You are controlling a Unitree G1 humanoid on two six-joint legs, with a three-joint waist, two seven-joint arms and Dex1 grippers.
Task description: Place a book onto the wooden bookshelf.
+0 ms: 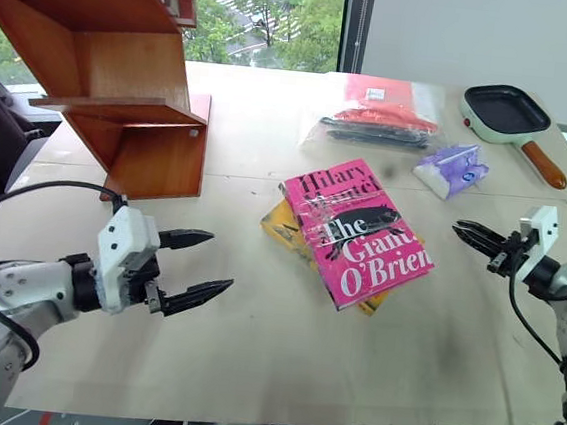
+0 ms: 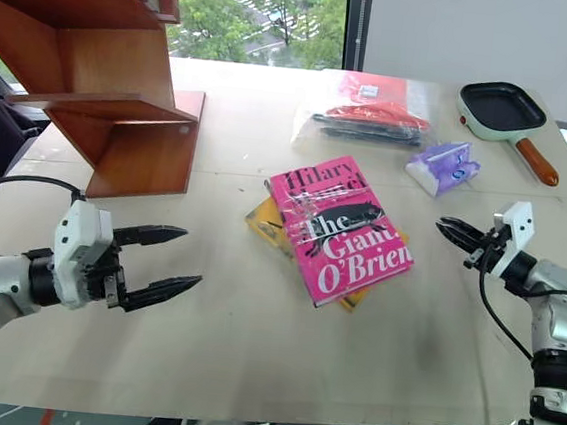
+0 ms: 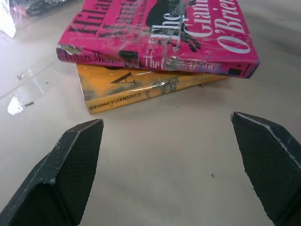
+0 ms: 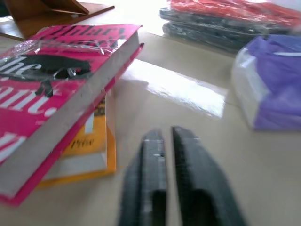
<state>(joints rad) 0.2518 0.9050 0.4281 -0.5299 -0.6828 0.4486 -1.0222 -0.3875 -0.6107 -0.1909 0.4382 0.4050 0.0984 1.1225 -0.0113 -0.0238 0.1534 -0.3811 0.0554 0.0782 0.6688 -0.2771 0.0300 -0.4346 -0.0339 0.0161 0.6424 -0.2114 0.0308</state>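
The pink book (image 1: pixel 356 232) has a glossy cover under crinkled clear wrap. The bookshelf (image 1: pixel 117 66) is smooth reddish-brown wood. The tabletop (image 1: pixel 280 353) looks like pale matt board. The left claw (image 3: pixel 174 155) has finely textured black pads (image 3: pixel 80 160).

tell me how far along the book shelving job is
Nothing looks done yet: the pink book lies flat on the table, on top of a yellow book, well apart from the wooden bookshelf. In hand: the left claw is open, facing the book's spine; the right claw is shut, near its page edge, holding nothing. Left: gripping the book, lifting it and setting it on a shelf board.
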